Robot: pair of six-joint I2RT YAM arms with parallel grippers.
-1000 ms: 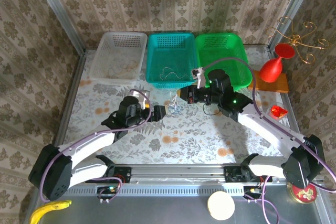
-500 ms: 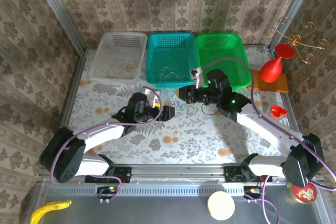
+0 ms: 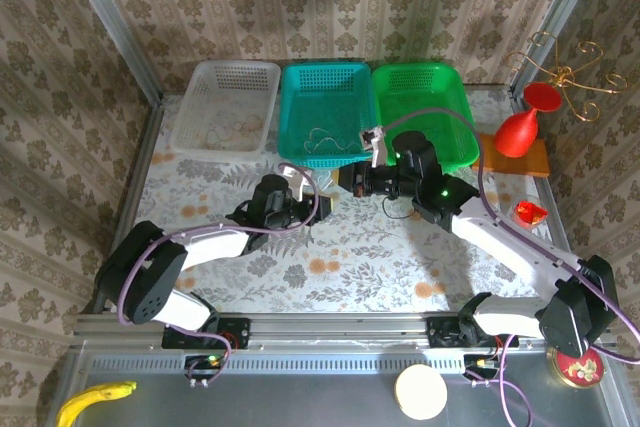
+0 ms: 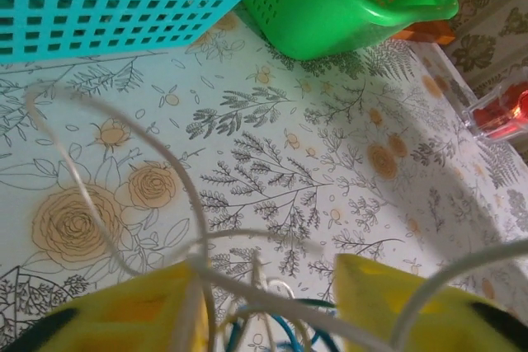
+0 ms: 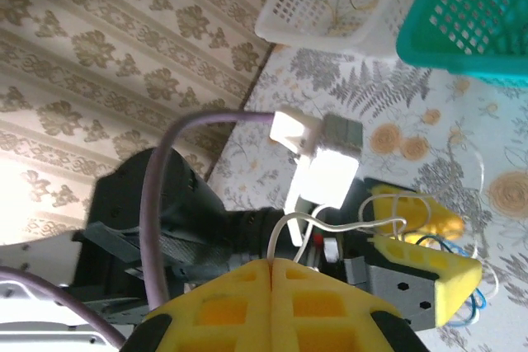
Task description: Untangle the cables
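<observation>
The cables [image 3: 334,193] are a small bunch of whitish and blue cords hanging between my two grippers at mid-table. My right gripper [image 3: 346,179] is shut, and a white cord [image 5: 330,227] comes out from between its yellow pads [image 5: 247,302]. My left gripper [image 3: 324,205] faces it from the left. In the left wrist view its yellow fingers [image 4: 124,311] stand apart on either side of the bunch, with white loops [image 4: 190,204] and a blue cord [image 4: 289,323] in the gap. I see no squeeze on the cords.
Three baskets line the far edge: white [image 3: 190,112] and teal [image 3: 325,68], each with a loose cord inside, and green [image 3: 420,68]. A red glass [image 3: 520,129] on a wooden block and a red wrapper [image 3: 528,212] sit at the right.
My left arm has reached right to the bunch and its jaws have narrowed around it. The right gripper has kept hold of its white cord and shifted slightly.
</observation>
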